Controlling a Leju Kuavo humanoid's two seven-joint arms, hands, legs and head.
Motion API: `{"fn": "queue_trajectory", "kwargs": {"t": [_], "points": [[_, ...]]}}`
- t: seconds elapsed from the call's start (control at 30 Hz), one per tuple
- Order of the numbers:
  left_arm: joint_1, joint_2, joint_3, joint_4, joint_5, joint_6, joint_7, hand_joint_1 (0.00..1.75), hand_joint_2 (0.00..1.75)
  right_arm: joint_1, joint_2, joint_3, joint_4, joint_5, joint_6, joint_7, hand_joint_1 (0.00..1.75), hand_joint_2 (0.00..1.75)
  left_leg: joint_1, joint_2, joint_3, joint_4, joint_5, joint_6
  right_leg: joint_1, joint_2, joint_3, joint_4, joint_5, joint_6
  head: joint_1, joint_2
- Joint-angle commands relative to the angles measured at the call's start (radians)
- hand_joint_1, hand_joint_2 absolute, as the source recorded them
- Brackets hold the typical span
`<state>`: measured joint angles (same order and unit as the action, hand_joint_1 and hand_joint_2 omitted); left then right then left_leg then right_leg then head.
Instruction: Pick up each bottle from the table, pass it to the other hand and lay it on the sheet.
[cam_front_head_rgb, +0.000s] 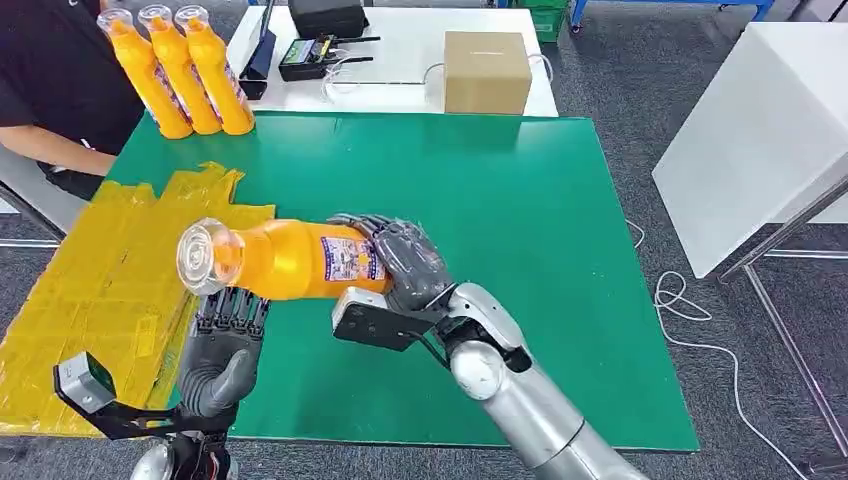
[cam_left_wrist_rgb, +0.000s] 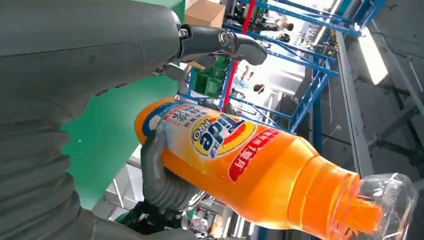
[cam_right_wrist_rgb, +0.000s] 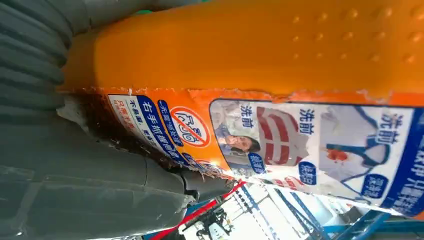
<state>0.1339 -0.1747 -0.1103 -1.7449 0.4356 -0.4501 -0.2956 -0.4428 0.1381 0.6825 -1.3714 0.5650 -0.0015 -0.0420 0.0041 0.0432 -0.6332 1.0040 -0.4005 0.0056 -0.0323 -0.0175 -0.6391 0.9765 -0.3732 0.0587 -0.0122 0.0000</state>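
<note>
**Bottle held level in our right hand, above the table edge**

Closest to us, our left hand (cam_front_head_rgb: 222, 350) waits just under the neck end of the orange bottle (cam_front_head_rgb: 285, 260), fingers apart and pointing up, and it holds nothing. In the left wrist view its fingers (cam_left_wrist_rgb: 220, 42) arch over the bottle without touching it. Our right hand (cam_front_head_rgb: 405, 262) wraps around the base end, with the fingers closed over the label.

We hold the bottle in the air, above the near left part of the green table (cam_front_head_rgb: 520, 220), beside the yellow sheet (cam_front_head_rgb: 100, 290). Its long axis lies almost horizontal. The clear cap (cam_front_head_rgb: 205, 257) points to our left, toward the sheet, and the base points to our right.

We judge the bottle to be full of liquid, so rather heavy, and the weight can shift when it tilts. Its plastic wall looks stiff but smooth, maybe slippery. We think the orange body between label and neck is the best place for the left hand. The clear cap looks thin, so we would not squeeze it.

Three more bottles (cam_front_head_rgb: 185, 70) stand at the far left corner.
</note>
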Motion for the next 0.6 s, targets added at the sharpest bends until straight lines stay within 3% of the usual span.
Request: {"fn": "queue_trajectory", "kwargs": {"t": [0.03, 0.4, 0.47, 0.6], "points": [[-0.029, 0.004, -0.018, 0.020, -0.025, 0.009, -0.009, 0.00, 1.75, -0.081, 0.009, 0.067, 0.101, -0.013, 0.026, 0.016, 1.75, 1.75, 0.001, -0.002, 0.003, 0.000, -0.002, 0.000, 0.001, 0.001, 0.003, 0.000, -0.001, -0.003, 0.000, 0.000], [-0.038, -0.014, 0.032, 0.009, -0.086, 0.048, -0.054, 0.00, 1.75, -0.063, 0.018, 0.327, 0.152, 0.013, 0.116, 0.000, 1.75, 1.75, 0.005, -0.004, 0.014, 0.001, -0.008, -0.001, 0.004, 0.005, 0.013, -0.001, -0.005, -0.008, 0.000, 0.000], [-0.035, -0.019, 0.041, 0.010, -0.087, 0.042, -0.057, 0.00, 1.75, -0.056, 0.006, 0.383, 0.126, 0.002, 0.133, -0.010, 1.75, 1.75, 0.002, -0.001, 0.006, -0.001, -0.002, -0.001, 0.002, 0.002, 0.005, -0.001, -0.002, -0.003, 0.000, 0.000], [-0.049, -0.023, 0.026, 0.008, -0.123, 0.061, -0.064, 0.00, 1.75, -0.102, 0.016, 0.425, 0.150, -0.044, 0.173, -0.024, 1.75, 1.75, 0.002, -0.002, 0.004, 0.000, -0.002, -0.001, 0.001, 0.001, 0.004, 0.000, -0.002, -0.003, 0.000, 0.000]]}}
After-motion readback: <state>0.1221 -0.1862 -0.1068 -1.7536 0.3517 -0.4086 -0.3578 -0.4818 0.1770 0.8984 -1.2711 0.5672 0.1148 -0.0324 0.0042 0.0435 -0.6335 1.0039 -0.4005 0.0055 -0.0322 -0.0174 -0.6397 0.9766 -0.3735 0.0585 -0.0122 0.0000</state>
